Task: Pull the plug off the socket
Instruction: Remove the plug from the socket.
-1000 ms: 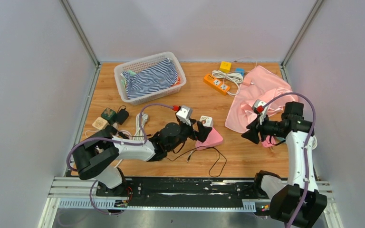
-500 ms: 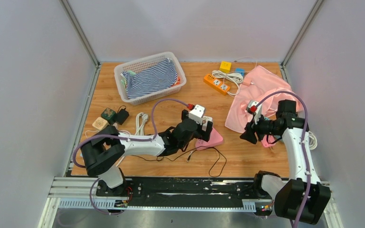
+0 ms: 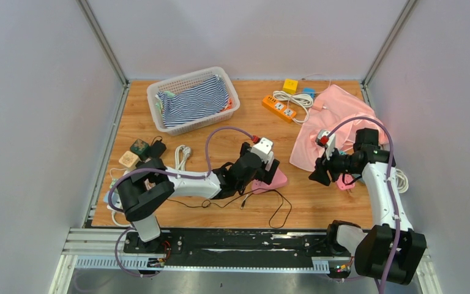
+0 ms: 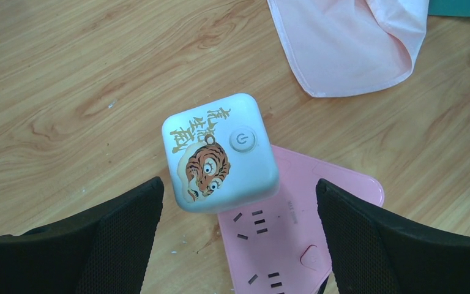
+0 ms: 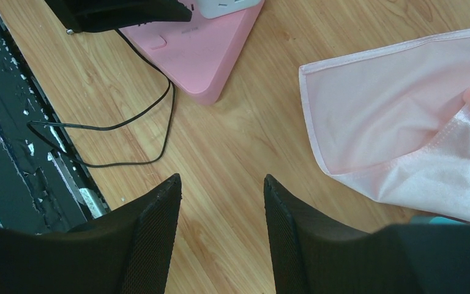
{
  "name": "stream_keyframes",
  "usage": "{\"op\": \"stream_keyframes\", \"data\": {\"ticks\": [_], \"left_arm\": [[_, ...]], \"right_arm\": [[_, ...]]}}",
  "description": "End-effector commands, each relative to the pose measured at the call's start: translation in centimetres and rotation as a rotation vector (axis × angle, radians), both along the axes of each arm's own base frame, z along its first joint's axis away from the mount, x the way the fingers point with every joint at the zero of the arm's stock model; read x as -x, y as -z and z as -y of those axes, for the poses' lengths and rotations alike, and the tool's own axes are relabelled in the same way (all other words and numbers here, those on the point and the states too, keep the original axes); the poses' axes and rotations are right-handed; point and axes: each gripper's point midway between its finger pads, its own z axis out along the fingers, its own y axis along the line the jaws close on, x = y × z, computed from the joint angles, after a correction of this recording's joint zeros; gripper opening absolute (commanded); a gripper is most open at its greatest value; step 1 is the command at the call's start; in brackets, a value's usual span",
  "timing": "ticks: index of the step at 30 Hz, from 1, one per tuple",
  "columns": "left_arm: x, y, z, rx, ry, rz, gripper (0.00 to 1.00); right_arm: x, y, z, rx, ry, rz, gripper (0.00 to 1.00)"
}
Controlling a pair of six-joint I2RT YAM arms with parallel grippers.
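A white cube plug (image 4: 220, 153) with a tiger picture sits in the far-left corner of a pink socket block (image 4: 306, 226) on the wooden table. My left gripper (image 4: 238, 184) is open above it, one finger on each side of the plug and not touching it. In the top view the left gripper (image 3: 268, 171) covers most of the plug, and the pink socket (image 3: 275, 180) shows below it. My right gripper (image 3: 316, 174) is open and empty over bare wood right of the socket. In the right wrist view the right gripper (image 5: 221, 179) hangs near the socket (image 5: 202, 49).
A thin black cable (image 3: 275, 208) loops in front of the socket. A pink cloth (image 3: 336, 119) lies at the right. A white basket (image 3: 193, 98) with striped cloth, an orange power strip (image 3: 279, 108) and a yellow cube (image 3: 290, 85) stand at the back. Small adapters (image 3: 139, 147) lie at the left.
My left arm has reached right and forward, bringing its open gripper over the plug and socket. My right gripper has shifted slightly left and stays open.
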Motion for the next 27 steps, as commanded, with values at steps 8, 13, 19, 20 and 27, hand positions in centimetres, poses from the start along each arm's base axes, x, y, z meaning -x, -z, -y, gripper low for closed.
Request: {"op": "stream_keyframes", "data": {"ticks": [8, 13, 19, 20, 27], "left_arm": [[-0.3, 0.4, 0.8, -0.021, 0.013, 0.006, 0.93], [-0.3, 0.6, 1.0, -0.022, 0.016, 0.002, 0.90], [-0.8, 0.9, 1.1, -0.017, -0.001, -0.005, 0.90], [-0.9, 1.0, 1.0, -0.017, -0.007, -0.007, 0.89], [-2.1, 1.4, 0.3, 0.005, -0.118, -0.014, 0.83]], "right_arm": [[0.6, 0.8, -0.4, 0.005, -0.017, -0.037, 0.54], [0.6, 0.9, -0.4, 0.005, -0.017, -0.044, 0.54], [0.6, 1.0, -0.4, 0.005, -0.018, -0.047, 0.54], [0.6, 1.0, -0.4, 0.005, -0.020, -0.047, 0.54], [0.6, 1.1, -0.5, 0.007, -0.023, -0.050, 0.54]]}}
